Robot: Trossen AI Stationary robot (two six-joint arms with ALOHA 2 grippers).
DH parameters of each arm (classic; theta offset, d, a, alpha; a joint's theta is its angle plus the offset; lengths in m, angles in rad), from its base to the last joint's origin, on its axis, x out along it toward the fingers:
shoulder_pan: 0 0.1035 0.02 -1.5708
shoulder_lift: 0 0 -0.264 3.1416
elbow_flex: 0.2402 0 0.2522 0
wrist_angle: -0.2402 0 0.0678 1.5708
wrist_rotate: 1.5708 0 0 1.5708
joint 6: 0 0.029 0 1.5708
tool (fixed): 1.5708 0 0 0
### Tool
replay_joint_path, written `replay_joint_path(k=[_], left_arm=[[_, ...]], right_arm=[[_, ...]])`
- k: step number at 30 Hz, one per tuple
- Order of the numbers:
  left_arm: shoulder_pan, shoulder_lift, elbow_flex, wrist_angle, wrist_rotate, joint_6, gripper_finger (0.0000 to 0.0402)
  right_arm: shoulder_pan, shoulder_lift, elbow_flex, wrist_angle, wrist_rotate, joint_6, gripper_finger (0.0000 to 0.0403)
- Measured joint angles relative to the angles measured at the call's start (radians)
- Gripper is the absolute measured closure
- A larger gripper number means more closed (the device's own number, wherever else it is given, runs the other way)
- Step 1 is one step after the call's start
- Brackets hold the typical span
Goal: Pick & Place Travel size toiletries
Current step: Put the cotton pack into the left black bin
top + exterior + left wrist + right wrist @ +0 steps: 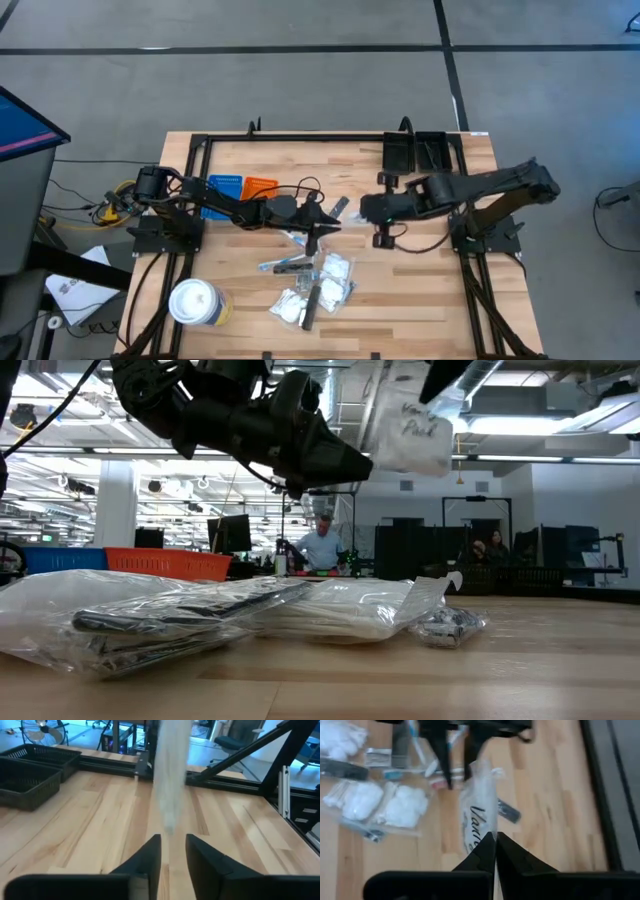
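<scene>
We see the biggest risk in the handover itself. The right gripper point(495, 836) is pinched shut on the edge of a clear packet point(480, 805) with handwriting on it, and holds it hanging in the air over the middle of the table point(420, 300). The left gripper point(173, 840) has its fingers part open with a narrow gap, and the packet's film hangs just ahead of that gap without being clamped. So the whole packet hangs on one thin, slippery pinch; we judge it could slide out or tear free if the right arm swings fast.

Next, the dangling packet could brush the left fingers point(441, 757) and catch as the arms part, since the two grippers are very near each other.

Smaller still: the loose pile point(315, 285) of packets and sticks lies on the wood just below and to the near side of both grippers, so a dropped packet would land back among them and tangle the heap.

What is hard to make out: in the high view the arms cover the held packet almost wholly. In the low view the packet point(405, 430) shows high up, but its gripper is cut off. We cannot read the packet's contents, nor tell which container it is meant for.
</scene>
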Motion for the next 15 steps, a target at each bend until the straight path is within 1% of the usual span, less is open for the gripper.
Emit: replay_joint_path(k=[3,6,11,15], left_arm=[[0.0,0.0,0.0,-0.001,0.0,-0.002,0.0304],[-0.005,0.0,0.0,-0.003,0.0,-0.012,0.03],[-0.019,0.0,0.0,-0.003,-0.003,-0.017,0.0302],[-0.033,0.0,0.0,-0.002,-0.003,-0.017,0.0302]], right_arm=[[-0.047,-0.051,0.0,-0.036,0.034,0.007,0.0402],[-0.136,-0.088,0.001,-0.077,0.039,0.007,0.0402],[-0.338,-0.092,0.001,-0.109,0.023,-0.083,0.0402],[-0.529,-0.059,0.0,-0.097,-0.056,-0.192,0.0403]])
